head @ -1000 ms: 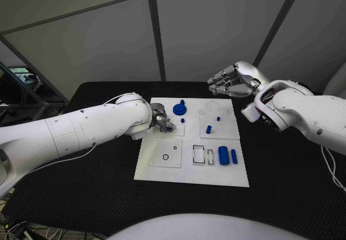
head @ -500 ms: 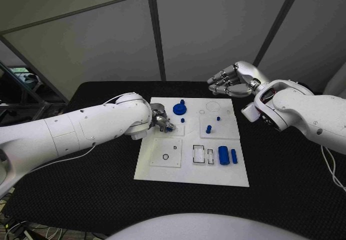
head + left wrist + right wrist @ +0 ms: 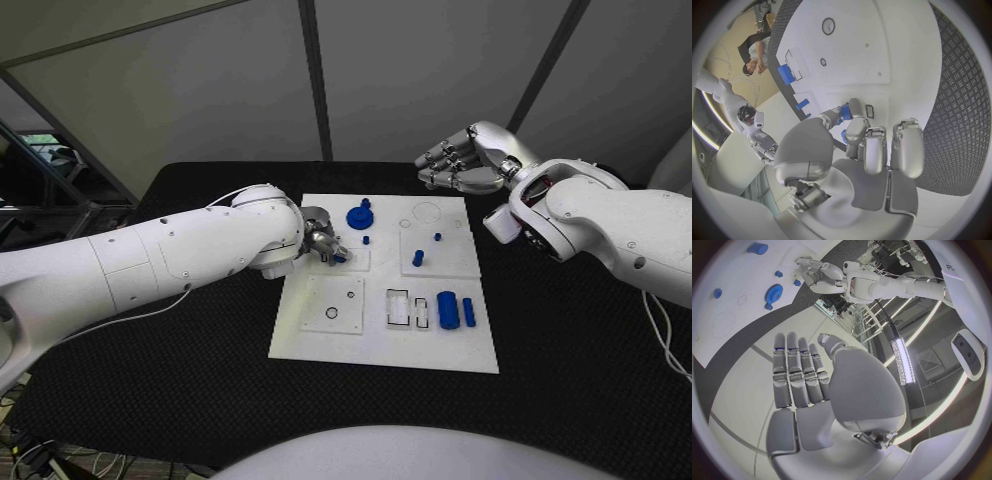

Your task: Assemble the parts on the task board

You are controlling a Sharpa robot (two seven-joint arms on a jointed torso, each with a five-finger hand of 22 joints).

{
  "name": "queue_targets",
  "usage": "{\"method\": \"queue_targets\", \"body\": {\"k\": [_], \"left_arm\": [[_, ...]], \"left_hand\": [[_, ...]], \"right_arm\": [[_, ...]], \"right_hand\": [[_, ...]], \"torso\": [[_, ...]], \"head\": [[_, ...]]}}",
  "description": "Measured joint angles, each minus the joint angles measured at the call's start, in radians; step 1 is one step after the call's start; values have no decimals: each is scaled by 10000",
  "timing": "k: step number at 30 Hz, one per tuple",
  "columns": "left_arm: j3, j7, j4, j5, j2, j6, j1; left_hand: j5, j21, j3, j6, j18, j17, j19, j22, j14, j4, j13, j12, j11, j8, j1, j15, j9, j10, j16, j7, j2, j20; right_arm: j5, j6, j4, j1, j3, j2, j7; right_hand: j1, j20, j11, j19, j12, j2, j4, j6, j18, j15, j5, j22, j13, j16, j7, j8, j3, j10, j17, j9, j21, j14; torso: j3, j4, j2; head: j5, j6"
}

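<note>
White board: the task board (image 3: 378, 345) sits mid-table on the black table (image 3: 173, 400), long side running 12 to 6 o'clock.

Left hand: the left hand (image 3: 326, 245) is at the board's 9 o'clock edge, fingers pinched round a small blue part (image 3: 845, 113). From the left wrist view it looks like the part is held by a small dark slot, but I can't tell if it's seated or just hovering there.

Right hand: the right hand (image 3: 462, 165) hangs off the board around 1 o'clock, over the table's far edge. Fingers are straight and side by side in the right wrist view, nothing in them.

Looks done-ish: the blue gear (image 3: 359, 216) at 12 o'clock seems to stand on its spot, with a small peg (image 3: 366, 241) just below it, and two more blue pegs (image 3: 418, 257) stand upright right of centre. Can't swear any of them are fully pressed in.

Still loose: a blue cylinder (image 3: 447, 310) and a slimmer blue bar (image 3: 469, 312) lie on their sides around 4 o'clock, next to the outlined rectangular slots (image 3: 397, 308), which look unfilled.

Progress guess: roughly halfway, I'd say. One part is in hand, two are lying about, and the round outline (image 3: 332, 314) at 7 o'clock and the circle (image 3: 427, 212) at 1 o'clock look unfilled too.
</note>
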Motion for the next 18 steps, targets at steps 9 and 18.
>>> {"method": "queue_targets", "body": {"k": [9, 18], "left_arm": [[0, 0, -29, -1, 14, 38, 0], [-2, 0, -201, -1, 126, 76, 19]], "left_hand": [[0, 0, -131, 37, -1, 0, 0, 0, 0, 131, -1, 0, 0, 0, 0, 0, -28, 0, 0, 38, 0, 0], [0, 0, -504, 108, 0, 0, 0, 0, -1, 448, 34, 43, 0, 0, -114, 0, -59, -1, 0, 36, 114, 0]], "right_arm": [[0, 11, -6, -1, 0, 11, 0], [0, 15, -6, -2, 0, 10, -2]], "right_hand": [[0, 0, 0, 0, 0, 0, 0, 0, 0, 0, 0, -11, 0, 0, 0, 0, 0, 0, 1, 0, 0, 0], [0, 0, 0, 0, 0, 0, 0, 0, 0, 0, 0, -10, 1, 0, 0, 0, 0, 0, 1, 0, 0, 0]], "torso": [[4, -1, 1], [9, -12, 4]], "head": [[-9, -9], [-16, -7]]}}
